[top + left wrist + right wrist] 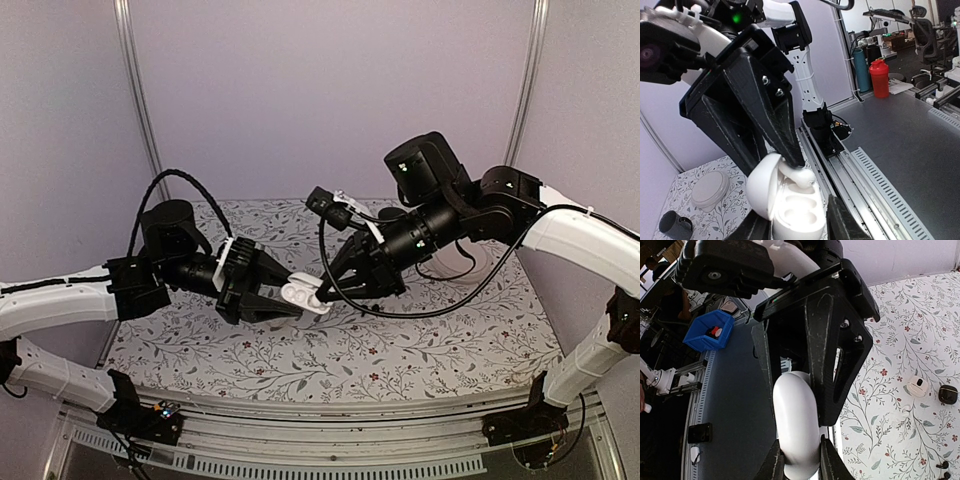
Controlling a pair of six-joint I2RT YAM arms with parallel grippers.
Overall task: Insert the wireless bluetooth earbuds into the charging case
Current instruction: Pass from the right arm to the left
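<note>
A white charging case (795, 215) hangs above the table with its lid (760, 185) swung open, and my left gripper (797, 225) is part open around its body. From above, my right gripper (792, 161) is shut on the case itself. In the top view the two grippers meet tip to tip at the case (298, 294), mid-table. The right wrist view shows only the case's rounded back (796, 425) between my right fingers (776, 462). Two tiny black earbuds (941, 466) lie on the cloth.
On the floral cloth (420, 350) lie a round white puck-like case (710, 188), a dark cylinder-shaped item (675, 225), a small white item (916, 386) and a black case (948, 394). The table's metal front rail (330, 425) runs along the near edge.
</note>
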